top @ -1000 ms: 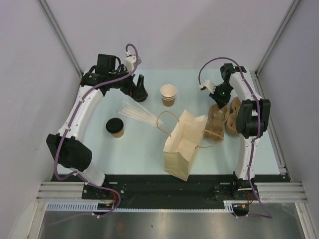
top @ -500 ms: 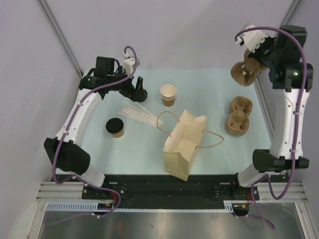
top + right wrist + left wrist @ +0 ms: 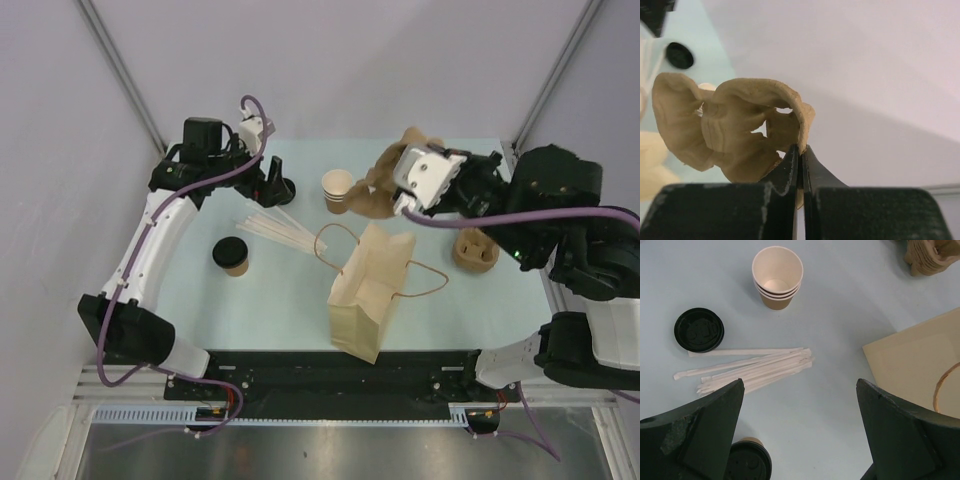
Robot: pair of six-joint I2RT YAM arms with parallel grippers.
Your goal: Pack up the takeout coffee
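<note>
Nearest, the paper bag (image 3: 365, 295) sits without the coffee (packing not begun, I judge). Left of it, apart, the takeout coffee (image 3: 231, 256) stands upright on the table (image 3: 270, 312), lid up, long axis vertical. Farther back, the left gripper (image 3: 800, 385) gapes empty; the right gripper (image 3: 801, 150) pinches a pulp cup carrier (image 3: 735, 135) aloft.

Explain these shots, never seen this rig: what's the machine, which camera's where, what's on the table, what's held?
Two robot arms with two-finger grippers are bolted at the near edge of the table. One picture looks down from above and behind them; the other two come from wrist cameras. On the table: a paper bag, a lidded takeout coffee, a stack of lidless cups, a loose black lid, wrapped straws and a pulp cup carrier. The left gripper is open and empty. The right gripper is shut on a second carrier, held in the air.
</note>
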